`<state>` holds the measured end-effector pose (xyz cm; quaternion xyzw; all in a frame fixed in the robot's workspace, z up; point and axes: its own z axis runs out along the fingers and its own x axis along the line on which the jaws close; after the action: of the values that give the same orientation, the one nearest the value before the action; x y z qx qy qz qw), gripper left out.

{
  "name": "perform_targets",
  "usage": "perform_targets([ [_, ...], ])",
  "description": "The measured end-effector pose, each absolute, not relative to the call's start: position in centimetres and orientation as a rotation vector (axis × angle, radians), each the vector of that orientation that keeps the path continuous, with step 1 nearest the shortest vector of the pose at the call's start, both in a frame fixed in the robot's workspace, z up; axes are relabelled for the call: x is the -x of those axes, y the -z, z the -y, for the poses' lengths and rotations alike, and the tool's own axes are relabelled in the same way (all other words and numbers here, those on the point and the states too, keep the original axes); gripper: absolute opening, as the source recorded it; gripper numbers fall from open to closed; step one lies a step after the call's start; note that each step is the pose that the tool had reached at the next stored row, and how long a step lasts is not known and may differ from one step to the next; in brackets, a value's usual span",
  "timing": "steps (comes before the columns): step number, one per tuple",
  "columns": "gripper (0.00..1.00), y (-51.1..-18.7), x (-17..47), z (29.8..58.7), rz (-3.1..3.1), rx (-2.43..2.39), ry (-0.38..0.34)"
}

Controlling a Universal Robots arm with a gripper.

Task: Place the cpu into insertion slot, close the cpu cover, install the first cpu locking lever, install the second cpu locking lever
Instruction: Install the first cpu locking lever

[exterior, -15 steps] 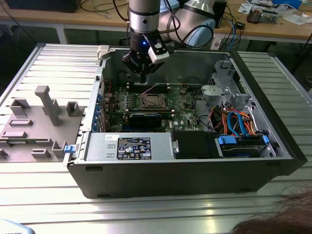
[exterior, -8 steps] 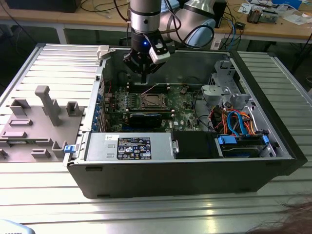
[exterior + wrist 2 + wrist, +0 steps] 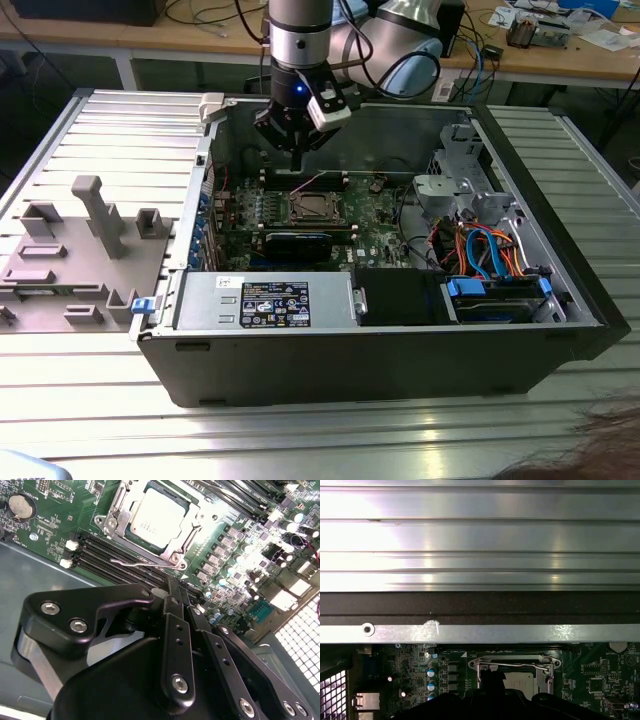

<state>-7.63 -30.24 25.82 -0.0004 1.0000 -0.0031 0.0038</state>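
In the exterior view, the gripper [image 3: 298, 150] is seen in the upper middle of the frame, above the insertion slot [image 3: 313, 208] on the green board inside the open computer case [image 3: 400, 360].

In the second wrist view, the fingers [image 3: 176, 611] are pressed together, nothing between them. The cpu [image 3: 157, 517] is seated under the closed cpu cover [image 3: 176, 555] at upper centre.

In the first wrist view, the cpu cover [image 3: 514, 663] is seen at lower centre.

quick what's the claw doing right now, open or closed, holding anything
Claw: closed, fingers pressed together, holding nothing, hanging above the green motherboard just off the small square silvery-grey cpu, which sits in its socket under the thin silvery metal cover frame.
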Motion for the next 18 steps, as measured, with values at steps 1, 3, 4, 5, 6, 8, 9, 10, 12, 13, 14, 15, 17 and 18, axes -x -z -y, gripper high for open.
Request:
perform_targets([
  [1,0.11,-25.82,7.62,30.24,-3.134,0.001,0.010],
  [3,0.11,-25.82,7.58,30.24,-3.134,0.001,0.010],
  [4,0.11,-25.82,7.55,30.24,-3.134,0.001,0.010],
  [5,0.11,-25.81,7.52,30.24,-3.134,0.001,0.010],
  [6,0.11,-25.81,7.50,30.24,-3.134,0.002,0.010],
  [8,0.11,-25.80,7.45,30.24,-3.134,0.002,0.010],
  [9,0.11,-25.79,7.43,30.24,-3.134,0.001,0.010],
  [10,0.11,-25.77,7.39,30.24,-3.134,0.002,0.010],
  [12,0.11,-25.74,7.34,30.24,-3.134,0.002,0.010],
  [13,0.11,-25.73,7.30,30.24,-3.134,0.002,0.010],
  [14,0.11,-25.69,7.25,30.24,-3.134,0.001,0.010],
  [15,0.11,-25.66,7.22,30.24,-3.134,0.001,0.010],
  [17,0.11,-25.55,7.18,30.24,-3.134,0.001,0.010],
  [18,0.11,-25.49,7.18,30.24,-3.134,0.001,0.010],
])
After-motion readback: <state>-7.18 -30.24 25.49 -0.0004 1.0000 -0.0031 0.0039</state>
